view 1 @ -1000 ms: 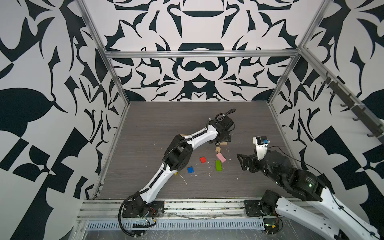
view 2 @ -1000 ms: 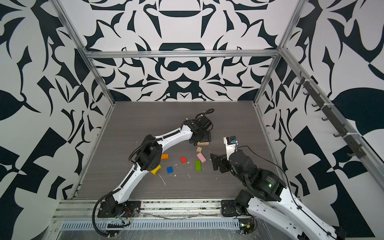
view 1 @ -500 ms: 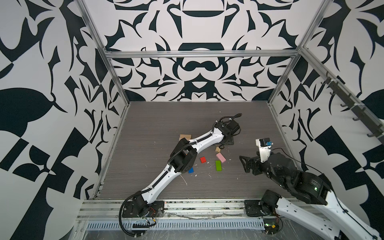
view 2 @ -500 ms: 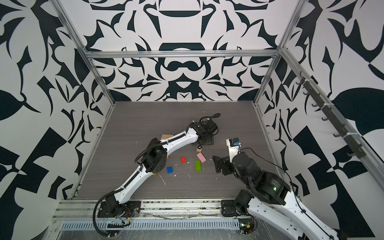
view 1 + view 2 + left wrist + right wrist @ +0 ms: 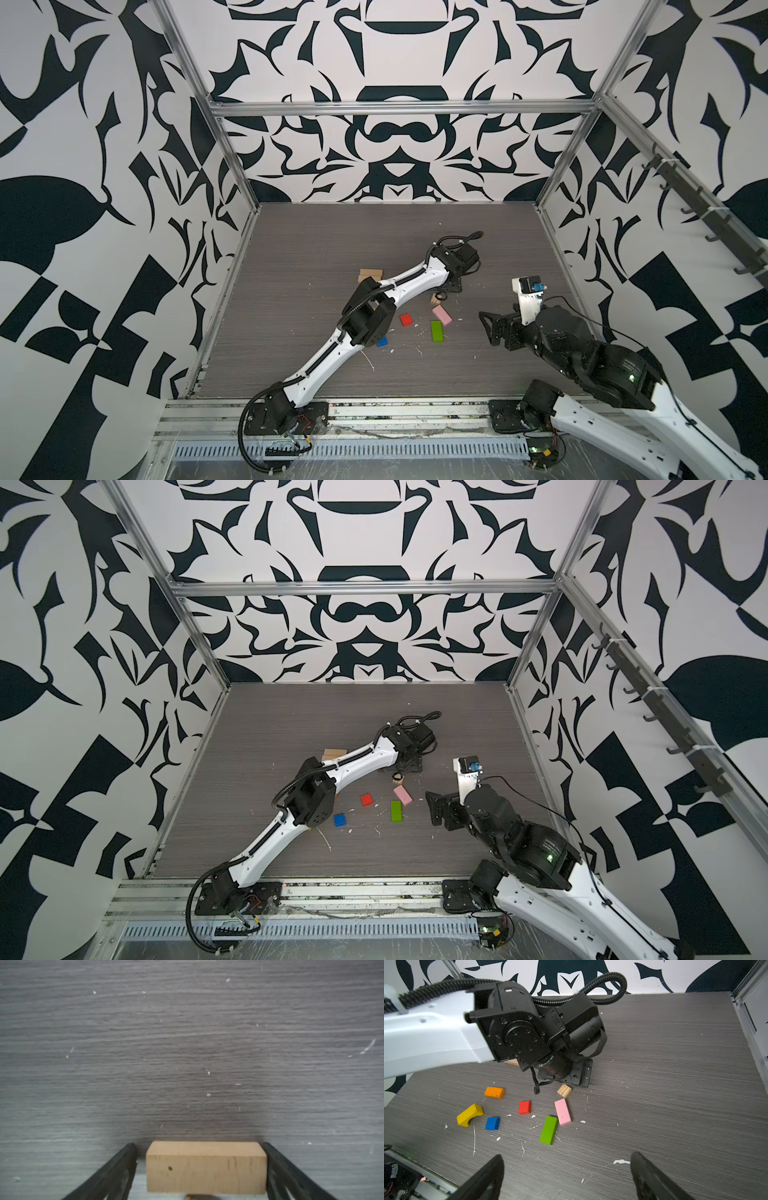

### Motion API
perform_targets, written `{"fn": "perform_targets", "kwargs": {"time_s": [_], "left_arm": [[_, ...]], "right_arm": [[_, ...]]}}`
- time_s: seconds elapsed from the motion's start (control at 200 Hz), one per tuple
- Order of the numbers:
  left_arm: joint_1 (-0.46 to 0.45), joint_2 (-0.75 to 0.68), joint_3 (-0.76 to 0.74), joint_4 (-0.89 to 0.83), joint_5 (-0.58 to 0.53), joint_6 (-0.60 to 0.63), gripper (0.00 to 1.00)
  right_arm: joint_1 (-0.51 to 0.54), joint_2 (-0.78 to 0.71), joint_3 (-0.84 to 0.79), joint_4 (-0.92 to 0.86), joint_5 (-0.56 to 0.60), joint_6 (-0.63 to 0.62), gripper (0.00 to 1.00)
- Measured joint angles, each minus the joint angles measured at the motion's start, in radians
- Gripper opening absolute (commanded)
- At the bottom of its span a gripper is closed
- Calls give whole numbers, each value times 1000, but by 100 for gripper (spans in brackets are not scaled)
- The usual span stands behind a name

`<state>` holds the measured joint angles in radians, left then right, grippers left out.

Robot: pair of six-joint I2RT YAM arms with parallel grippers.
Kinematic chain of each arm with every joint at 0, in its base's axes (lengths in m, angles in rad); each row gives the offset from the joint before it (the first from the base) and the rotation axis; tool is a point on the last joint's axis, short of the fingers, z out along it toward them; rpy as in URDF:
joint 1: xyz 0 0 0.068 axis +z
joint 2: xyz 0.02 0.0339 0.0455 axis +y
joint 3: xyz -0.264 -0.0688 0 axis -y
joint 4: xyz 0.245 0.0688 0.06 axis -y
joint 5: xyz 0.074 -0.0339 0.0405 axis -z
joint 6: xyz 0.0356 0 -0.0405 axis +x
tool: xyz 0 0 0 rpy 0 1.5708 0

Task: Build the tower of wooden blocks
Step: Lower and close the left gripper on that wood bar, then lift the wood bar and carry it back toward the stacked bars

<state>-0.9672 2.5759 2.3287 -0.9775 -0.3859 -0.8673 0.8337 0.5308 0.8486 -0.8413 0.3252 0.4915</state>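
- Left gripper (image 5: 199, 1146) pointed down at the table (image 5: 187, 1043), jaws spread wide on either side of a tan block (image 5: 206, 1169). One finger sat at the block's corner and a gap showed at the other. It looked set to close, but nothing was clamped yet.
- Planks (image 5: 370, 274) lay together at the far left, well apart from the rest, probably as the tower's base. Nothing was stacked on them, so no tower stood yet.
- Yellow arch (image 5: 469, 1114) and orange block (image 5: 494, 1092) lay flat under the left arm's elbow (image 5: 368, 316), which mostly hid them in both top views.
- Blue block (image 5: 381, 341) and red block (image 5: 406, 319) lay apart on bare table, each with room for jaws around it.
- Green block (image 5: 436, 331) and pink block (image 5: 441, 315) lay close together at one corner. Whether they touched could not be told, and picking either up would likely need care.
- Cube (image 5: 435, 297) lay just beside the left gripper, outside its jaws.
- Right gripper (image 5: 566, 1155) hovered at the right, jaws wide and empty. It sat clear of the blocks, apparently to leave the other arm room.
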Motion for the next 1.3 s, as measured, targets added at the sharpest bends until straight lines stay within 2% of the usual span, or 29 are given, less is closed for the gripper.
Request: {"fn": "perform_targets", "kwargs": {"time_s": [0.11, 0.34, 0.655, 0.745, 0.825, 1.025, 1.3], "left_arm": [[0, -47, -82, 27, 9, 4, 89], [0, -49, -86, 35, 16, 15, 86], [3, -49, -86, 35, 20, 31, 86], [8, -55, -97, 43, 21, 40, 96], [11, -71, -127, 63, 24, 53, 98], [23, -89, -158, 86, 47, 120, 98], [25, -89, -158, 96, 62, 185, 92]], "right_arm": [[0, 1, 0, 1, -3, 0, 97], [0, 18, 0, 2, -8, -1, 97], [0, 18, 0, 1, -6, -1, 97], [0, 14, 0, 0, -6, -1, 97], [0, 9, 0, 0, -5, -1, 97], [0, 6, 0, -1, -3, 0, 97], [0, 3, 0, -5, -3, 0, 97]]}}
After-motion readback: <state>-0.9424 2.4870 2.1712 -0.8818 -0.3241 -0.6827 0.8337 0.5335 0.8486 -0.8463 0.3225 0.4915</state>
